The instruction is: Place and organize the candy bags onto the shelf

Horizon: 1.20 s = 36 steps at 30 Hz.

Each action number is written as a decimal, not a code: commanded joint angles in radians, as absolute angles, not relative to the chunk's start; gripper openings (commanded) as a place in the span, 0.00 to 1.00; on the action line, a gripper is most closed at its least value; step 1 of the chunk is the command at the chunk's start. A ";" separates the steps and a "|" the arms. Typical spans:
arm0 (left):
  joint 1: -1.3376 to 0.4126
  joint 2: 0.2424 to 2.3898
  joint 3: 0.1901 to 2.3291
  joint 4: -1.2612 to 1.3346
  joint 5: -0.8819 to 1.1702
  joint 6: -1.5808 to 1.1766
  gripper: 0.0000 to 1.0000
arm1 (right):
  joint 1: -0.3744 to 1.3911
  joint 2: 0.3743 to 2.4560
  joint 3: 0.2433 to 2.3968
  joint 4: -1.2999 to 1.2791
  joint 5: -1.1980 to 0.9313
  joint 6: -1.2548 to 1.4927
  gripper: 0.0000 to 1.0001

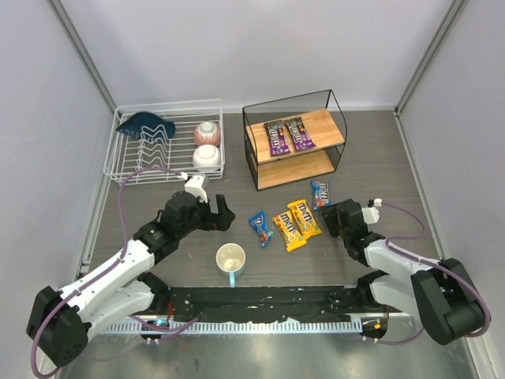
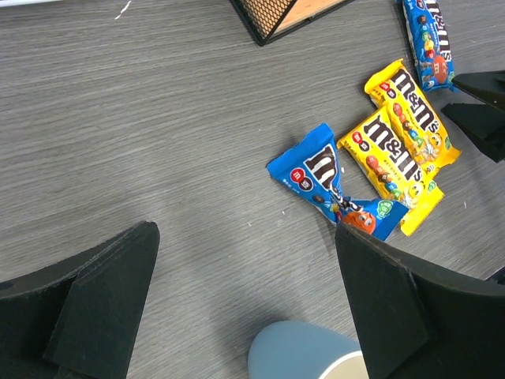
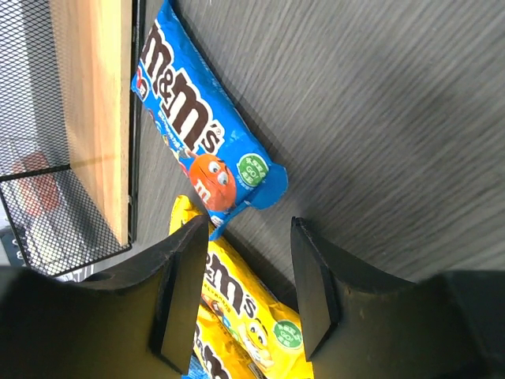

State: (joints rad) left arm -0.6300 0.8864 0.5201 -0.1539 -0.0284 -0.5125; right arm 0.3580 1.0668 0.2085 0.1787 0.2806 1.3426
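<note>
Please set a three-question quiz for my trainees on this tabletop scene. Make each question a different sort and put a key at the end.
1. Multiple choice: how many candy bags lie on the top board of the shelf? A) one B) two C) four
2. True or false: the left hand and the right hand are both open and hold nothing.
3. Fill the gap: the four bags lying on the table are two blue and two ____.

Key: 1 B; 2 true; 3 yellow.
</note>
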 commanded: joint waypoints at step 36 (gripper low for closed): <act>-0.650 0.880 0.549 -0.138 -0.009 -0.500 1.00 | 0.360 0.641 0.402 -0.127 0.548 1.037 0.01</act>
